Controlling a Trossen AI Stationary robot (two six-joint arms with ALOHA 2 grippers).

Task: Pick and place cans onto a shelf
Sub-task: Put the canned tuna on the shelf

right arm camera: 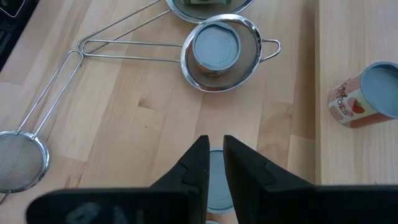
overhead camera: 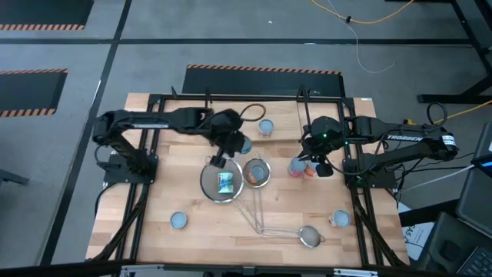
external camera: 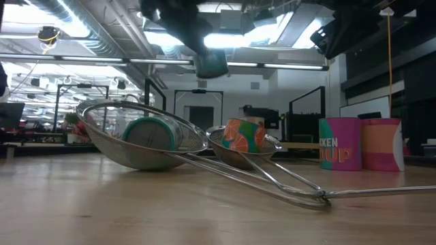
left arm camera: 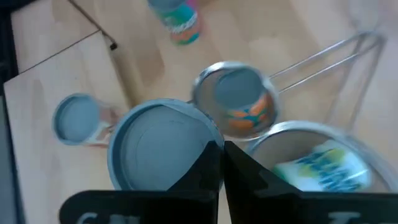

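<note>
Resting on the table (external camera: 204, 211), the large strainer (external camera: 139, 139) holds a green-labelled can on its side (external camera: 151, 133); beside it the medium strainer (external camera: 238, 151) holds an upright orange-labelled can (external camera: 244, 135). Above them, the left gripper (left arm camera: 221, 163) has its fingers clamped on a raised can (left arm camera: 158, 146). The right gripper (right arm camera: 214, 163) hovers, fingers nearly together, over a standing can (right arm camera: 217, 180). The shelf cannot be identified.

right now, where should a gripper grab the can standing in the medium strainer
Grip the can by its round sides just under the top, coming straight down from above. It stands upright inside the strainer, whose mesh bowl rings its lower half, so a sideways approach is likely blocked while the top sits exposed.
</note>
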